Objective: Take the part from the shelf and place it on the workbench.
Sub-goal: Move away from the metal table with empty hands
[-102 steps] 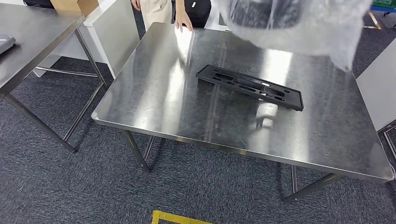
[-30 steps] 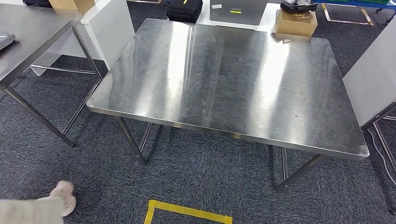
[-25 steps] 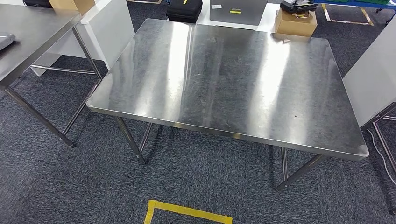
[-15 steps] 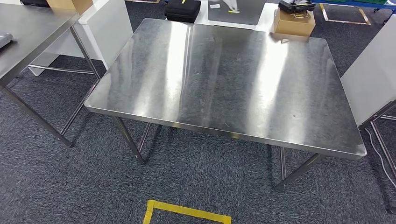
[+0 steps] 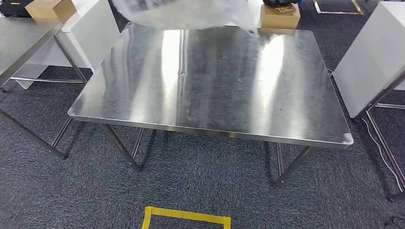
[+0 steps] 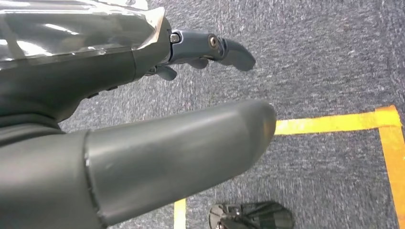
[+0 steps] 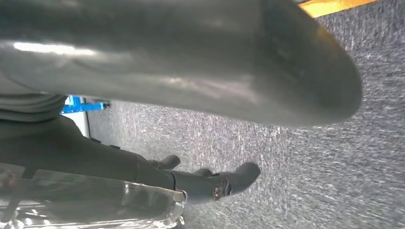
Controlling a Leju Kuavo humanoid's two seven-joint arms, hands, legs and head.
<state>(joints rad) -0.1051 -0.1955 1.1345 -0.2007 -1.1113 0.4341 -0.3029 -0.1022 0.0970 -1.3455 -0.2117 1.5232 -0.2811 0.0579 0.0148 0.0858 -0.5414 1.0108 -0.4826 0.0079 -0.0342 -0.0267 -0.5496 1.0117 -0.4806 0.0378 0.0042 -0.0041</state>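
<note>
**A:** Where's the part? The workbench (image 5: 210, 95) top is bare steel, nothing lying on it.

**B:** Can't place it. A blurred clear wrap (image 5: 186, 12) hangs over the bench's far edge in the head view. I can't tell whether the part is inside it, and I can't read a long axis off that smear either.

**A:** And the hands?

**B:** Both are low, hanging over the carpet. The left hand (image 6: 181, 148) has its thumb well apart from the fingers (image 6: 229, 50) and nothing between them. The right hand (image 7: 143, 167) is the same, spread and empty.

**A:** So which one is nearer?

**B:** Neither, by my reckoning. If that wrap is the target, it's ahead and high, across the whole bench from both hands. My guess is the body must turn or step before either arm reaches.

**A:** Do the wrist views add anything?

**B:** Carpet and yellow tape (image 6: 334, 121), and clear plastic on both hands. The head view gives the bench and wrap.
</note>
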